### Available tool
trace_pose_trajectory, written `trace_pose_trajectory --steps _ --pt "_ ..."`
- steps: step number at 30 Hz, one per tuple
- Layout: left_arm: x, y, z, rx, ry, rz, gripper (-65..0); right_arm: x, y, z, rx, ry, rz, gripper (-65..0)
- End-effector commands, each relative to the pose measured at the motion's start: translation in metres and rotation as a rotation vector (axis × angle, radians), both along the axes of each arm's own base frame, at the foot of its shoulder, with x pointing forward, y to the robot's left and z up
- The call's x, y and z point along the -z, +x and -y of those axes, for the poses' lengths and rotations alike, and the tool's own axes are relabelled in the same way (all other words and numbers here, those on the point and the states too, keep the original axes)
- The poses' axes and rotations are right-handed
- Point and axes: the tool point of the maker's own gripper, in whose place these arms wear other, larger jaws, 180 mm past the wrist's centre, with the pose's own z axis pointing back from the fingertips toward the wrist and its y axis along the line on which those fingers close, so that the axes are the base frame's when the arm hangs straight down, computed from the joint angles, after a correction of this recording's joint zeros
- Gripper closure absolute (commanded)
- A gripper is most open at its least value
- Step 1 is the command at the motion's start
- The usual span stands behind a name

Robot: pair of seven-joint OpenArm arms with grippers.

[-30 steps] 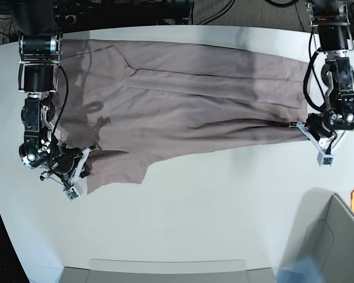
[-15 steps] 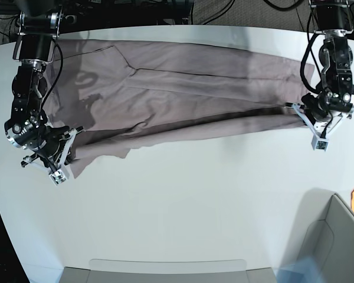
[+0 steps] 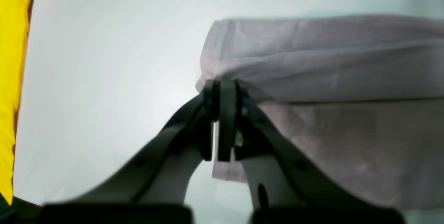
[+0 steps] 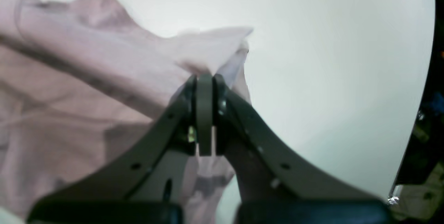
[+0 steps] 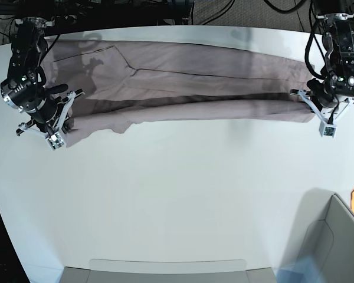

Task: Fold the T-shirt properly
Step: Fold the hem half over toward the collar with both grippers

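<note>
Both hands have carried the near edge of the T-shirt (image 5: 183, 88) toward the far side of the worktop (image 5: 183, 194): the right hand (image 5: 62, 127) and left hand (image 5: 310, 106) now sit farther back, and the cloth lies narrower, folded over itself.

T-shirt (image 3: 329, 78): right side cut off by the picture's edge — soft and blurry up close.
Yellow thing (image 3: 10, 78): cut off, can't tell what.

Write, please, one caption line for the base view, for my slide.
Both grippers, left and right, pinch the mauve T-shirt at its ends, lifting its near edge over the white table.
</note>
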Motion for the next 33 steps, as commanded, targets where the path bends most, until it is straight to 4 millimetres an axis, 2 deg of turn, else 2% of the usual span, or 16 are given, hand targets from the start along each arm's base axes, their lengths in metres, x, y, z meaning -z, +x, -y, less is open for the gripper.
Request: trace_pose_trajectory --steps 1,8,12,14,22,25,27,29,31,33 --pt "-0.012 0.006 -0.006 0.005 0.028 0.036 0.0 -0.009 -0.003 0.002 -0.006 0.005 0.024 0.0" --pt "-0.011 0.001 -0.005 0.013 0.032 0.028 0.0 0.011 -0.033 -0.002 -0.009 0.047 -0.052 0.0" --pt "-0.015 -0.003 -0.001 0.028 0.041 0.033 0.0 0.003 -0.042 0.006 0.010 0.026 -0.036 0.0" --pt "-0.011 -0.009 -0.001 0.031 0.043 0.017 0.0 0.002 -0.048 0.008 0.016 0.018 -0.040 0.0" --pt "0.006 -0.034 -0.001 0.031 0.037 -0.050 0.0 0.025 -0.082 0.009 0.016 0.014 -0.142 0.0" --pt "0.015 -0.039 -0.001 0.023 0.027 -0.079 0.0 0.029 -0.085 0.006 0.010 0.020 -0.157 0.0" --pt "0.013 -0.038 -0.003 0.019 0.030 -0.077 0.0 0.030 -0.086 0.005 0.010 0.020 -0.160 0.0" --pt "0.012 -0.038 -0.003 0.018 0.029 -0.071 -9.2 0.031 -0.087 0.006 0.010 0.019 -0.163 0.0" --pt "0.012 -0.043 -0.003 0.029 0.037 -0.076 -18.8 0.030 -0.086 0.007 0.015 0.018 -0.163 -6.4" --pt "0.006 -0.042 0.001 0.042 0.041 -0.060 -21.6 0.030 -0.086 0.007 0.013 0.019 -0.162 -12.7"
